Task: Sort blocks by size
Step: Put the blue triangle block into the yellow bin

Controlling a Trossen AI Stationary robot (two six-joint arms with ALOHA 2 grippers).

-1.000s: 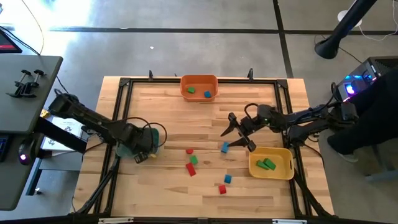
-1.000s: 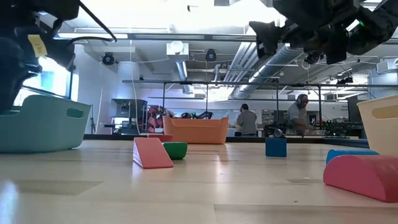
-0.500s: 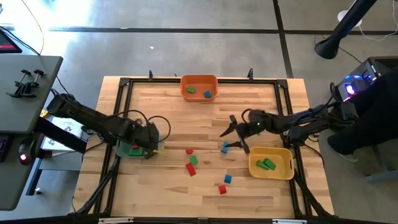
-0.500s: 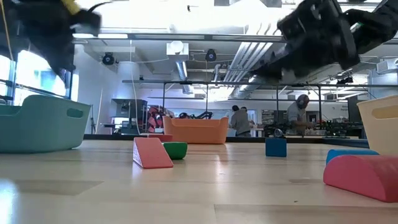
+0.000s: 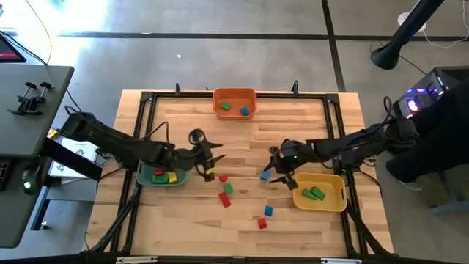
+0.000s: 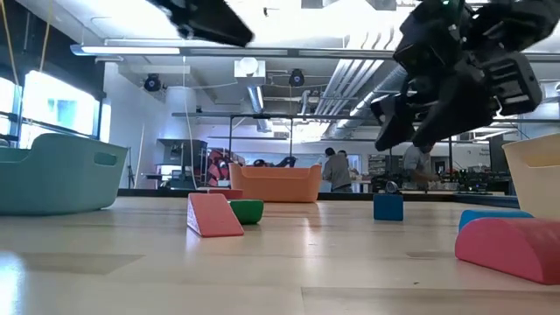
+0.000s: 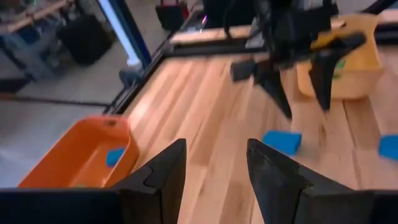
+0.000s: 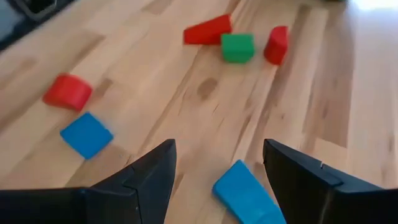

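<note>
My right gripper (image 5: pixel 273 170) is open and points down over a blue block (image 5: pixel 265 176) lying on the table. In the right wrist view the block (image 8: pixel 245 190) shows between the fingers, which do not touch it. My left gripper (image 5: pixel 208 158) is open and empty, above the table just right of the teal bin (image 5: pixel 146 178). That bin holds a red, a green and a yellow block. Loose blocks lie mid-table: red (image 5: pixel 223 178), green (image 5: pixel 228 188), red (image 5: pixel 225 199), blue (image 5: pixel 268 210), red (image 5: pixel 261 222).
An orange bin (image 5: pixel 234 94) at the far edge holds a green and a blue block. A yellow bin (image 5: pixel 319 202) at the near right holds green blocks, close to my right gripper. A black frame (image 5: pixel 146 99) runs round the table. People stand in the room beyond.
My left gripper has gone from above the teal bin toward the table's right, out over the open table, so the blocks in the bin now show. My right gripper has come down and a little to the near side, toward the blue block, and has tipped more downward.
</note>
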